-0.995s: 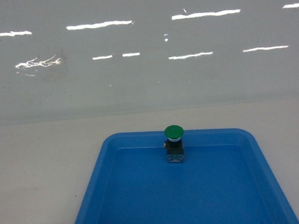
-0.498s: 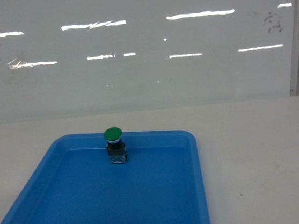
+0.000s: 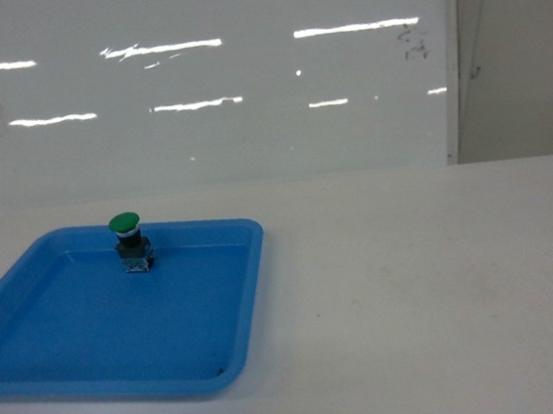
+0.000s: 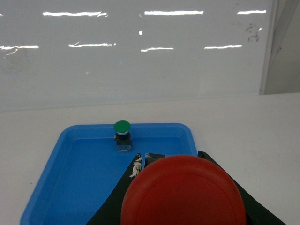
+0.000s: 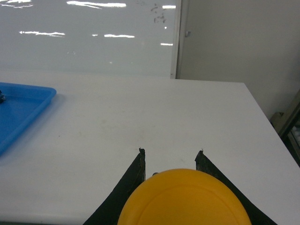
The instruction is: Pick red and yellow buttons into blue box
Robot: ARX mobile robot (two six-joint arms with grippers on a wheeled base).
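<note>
My left jaws (image 4: 185,161) are clamped on the red button (image 4: 183,192), whose round red cap fills the bottom of my left wrist view with the dark jaw tips showing at either side of it. That arm is held above the near edge of the shallow blue tray (image 4: 51,185), pointing forward across it toward the glossy white wall (image 4: 140,61). Inside the tray, close to its far wall, the green button (image 4: 123,135) stands upright on its dark base, well apart from what I carry. My right jaws (image 5: 171,161) hold the yellow button (image 5: 184,199) in the same way, its yellow cap large at the bottom of my right wrist view and the two black tips rising just past its far edge. That arm hangs over the bare white tabletop (image 5: 154,112), aimed forward, with a corner of the tray off to the left and a grey wall (image 5: 239,37) ahead on the right. In the head view neither of my arms appears; the tray (image 3: 238,311) lies on the left of the tabletop (image 3: 426,290), with the green button (image 3: 128,239) near its back edge. The blue box is in none of my views.
</note>
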